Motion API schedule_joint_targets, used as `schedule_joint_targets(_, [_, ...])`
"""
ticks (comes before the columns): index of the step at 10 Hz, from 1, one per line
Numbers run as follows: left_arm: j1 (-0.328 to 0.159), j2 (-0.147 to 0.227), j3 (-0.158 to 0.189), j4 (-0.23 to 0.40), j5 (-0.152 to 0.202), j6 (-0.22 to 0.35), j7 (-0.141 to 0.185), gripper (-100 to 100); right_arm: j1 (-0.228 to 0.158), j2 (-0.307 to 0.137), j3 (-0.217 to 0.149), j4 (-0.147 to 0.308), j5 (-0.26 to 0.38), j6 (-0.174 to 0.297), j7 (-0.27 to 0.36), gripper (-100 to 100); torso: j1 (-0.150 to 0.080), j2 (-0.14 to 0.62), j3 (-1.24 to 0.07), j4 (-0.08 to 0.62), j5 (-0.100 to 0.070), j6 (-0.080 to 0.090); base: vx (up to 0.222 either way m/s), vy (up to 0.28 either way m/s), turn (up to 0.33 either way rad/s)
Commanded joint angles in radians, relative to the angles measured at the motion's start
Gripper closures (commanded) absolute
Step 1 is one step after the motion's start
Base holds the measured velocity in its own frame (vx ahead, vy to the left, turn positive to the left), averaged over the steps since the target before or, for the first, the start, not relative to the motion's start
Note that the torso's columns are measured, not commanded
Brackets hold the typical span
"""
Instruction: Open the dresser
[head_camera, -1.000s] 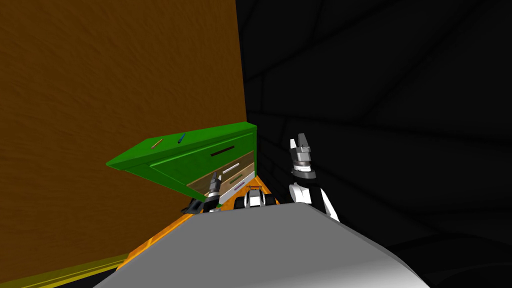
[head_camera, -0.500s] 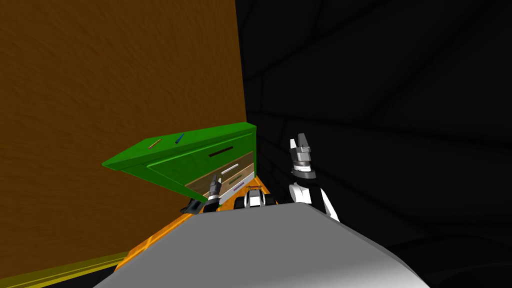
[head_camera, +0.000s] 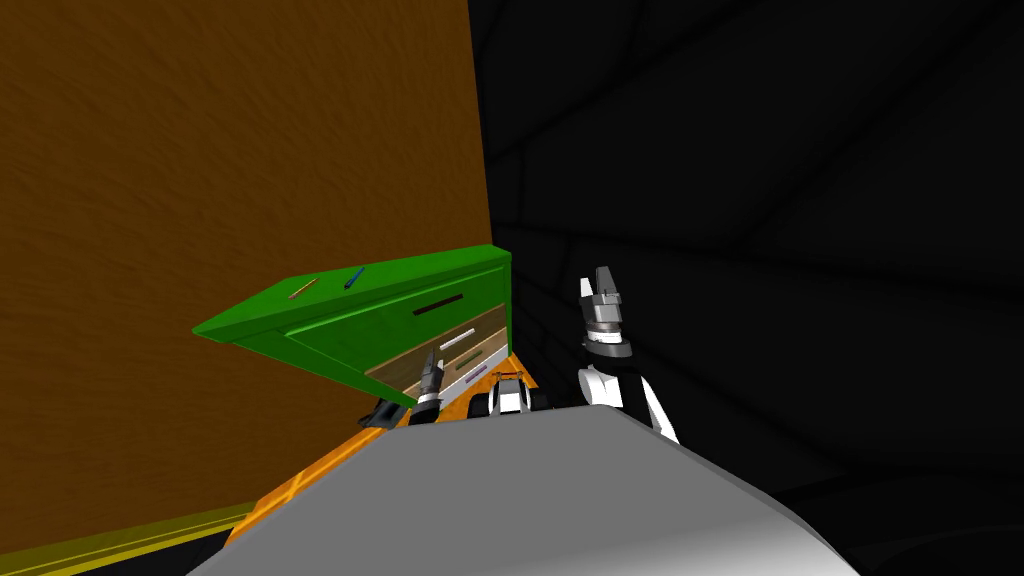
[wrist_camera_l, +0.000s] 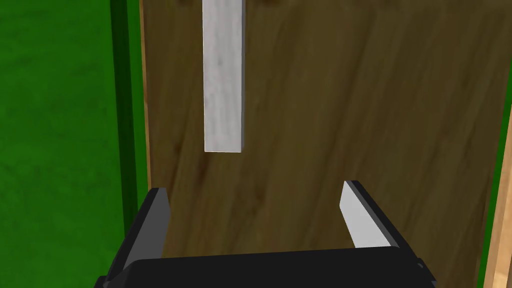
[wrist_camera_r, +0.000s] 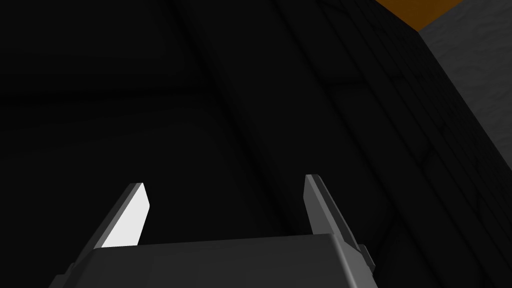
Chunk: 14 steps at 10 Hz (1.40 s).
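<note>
Between the spread fingers (wrist_camera_l: 362, 220) of the left gripper (wrist_camera_l: 253, 190), room lies free. Just beyond them, a pale grey bar handle (wrist_camera_l: 223, 75) fronts the brown wooden drawer (wrist_camera_l: 350, 100).

Ahead of the left gripper (wrist_camera_l: 255, 212), a drawer front (wrist_camera_l: 350, 100) is showing brown wood grain with a matt finish. Just beyond the gripper, its bar handle (wrist_camera_l: 223, 75) is looking pale grey, smooth and faintly streaked, like brushed metal. Beside the drawer front, the dresser (wrist_camera_l: 55, 125) is showing flat, matt green. The gripper's fingers (wrist_camera_l: 362, 220) are looking smooth and light grey.
</note>
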Motion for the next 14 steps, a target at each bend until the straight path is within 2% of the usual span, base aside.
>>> schedule_joint_targets(1, [-0.017, 0.010, 0.006, -0.012, 0.003, 0.030, 0.004, -100, 0.000, 0.000, 0.000, 0.000, 0.000, 0.000, 0.000, 0, 0.002, 0.001, 0.001, 0.000, 0.000, 0.000, 0.005, -0.006, 0.017])
schedule_joint_targets(2, [-0.026, 0.015, 0.008, -0.020, 0.005, 0.046, 0.006, -100, 0.000, 0.000, 0.000, 0.000, 0.000, 0.000, 0.000, 0, 0.001, 0.001, 0.001, 0.000, 0.000, 0.000, 0.006, -0.006, 0.014])
schedule_joint_targets(3, [-0.021, 0.011, 0.006, -0.014, 0.004, 0.033, 0.004, -100, 0.000, 0.000, 0.000, 0.000, 0.000, 0.000, 0.000, 0, 0.001, 0.001, 0.000, 0.000, 0.000, 0.000, 0.000, 0.000, 0.000])
schedule_joint_targets(4, [-0.006, 0.003, 0.002, -0.002, 0.001, 0.008, 0.001, 100, 0.000, 0.000, 0.000, 0.000, 0.000, 0.000, 0.000, 0, 0.000, 0.001, 0.000, 0.000, 0.000, 0.000, -0.001, 0.005, -0.018])
schedule_joint_targets(5, [0.000, -0.001, 0.000, 0.003, 0.000, -0.002, 0.000, 100, 0.000, 0.000, 0.000, 0.000, 0.000, 0.000, 0.000, 0, 0.000, 0.001, 0.001, 0.000, 0.000, 0.000, -0.002, 0.005, -0.016])
schedule_joint_targets(6, [-0.002, 0.002, 0.001, -0.005, 0.001, 0.010, 0.002, 100, 0.000, 0.000, 0.000, 0.000, 0.000, 0.000, 0.000, 0, 0.000, 0.001, 0.000, 0.000, 0.000, 0.000, 0.000, 0.000, 0.000])
schedule_joint_targets(7, [-0.019, 0.012, -0.006, -0.026, 0.018, 0.026, 0.029, -100, 0.000, 0.000, 0.000, 0.000, 0.000, 0.000, 0.000, 0, 0.000, 0.000, 0.000, 0.000, 0.000, 0.000, -0.030, 0.026, -0.019])
schedule_joint_targets(10, [-0.051, 0.016, -0.017, -0.050, 0.045, 0.072, 0.075, -100, 0.000, 0.000, 0.000, 0.000, 0.000, 0.000, 0.000, 0, 0.001, 0.003, 0.002, 0.001, 0.000, 0.000, -0.076, 0.051, -0.011])
schedule_joint_targets(11, [-0.061, 0.029, -0.021, -0.058, 0.054, 0.086, 0.089, -100, 0.000, 0.000, 0.000, 0.000, 0.000, 0.000, 0.000, 0, 0.000, 0.001, 0.001, 0.000, 0.000, 0.000, -0.076, 0.038, -0.011])
schedule_joint_targets(12, [-0.073, 0.019, -0.026, -0.064, 0.063, 0.105, 0.105, -100, 0.000, 0.000, 0.000, 0.000, 0.000, 0.000, 0.000, 0, 0.000, 0.000, 0.000, 0.000, 0.000, 0.000, -0.070, 0.050, -0.014])
schedule_joint_targets(13, [-0.080, -0.018, -0.028, -0.066, 0.069, 0.118, 0.115, -100, 0.000, 0.000, 0.000, 0.000, 0.000, 0.000, 0.000, 0, 0.000, 0.000, 0.000, 0.000, 0.000, 0.000, -0.055, 0.042, -0.009])
schedule_joint_targets(14, [-0.082, -0.037, -0.029, -0.067, 0.070, 0.121, 0.117, -100, 0.000, 0.000, 0.000, 0.000, 0.000, 0.000, 0.000, 0, 0.000, -0.001, -0.001, 0.000, 0.000, 0.000, -0.031, 0.022, -0.004])
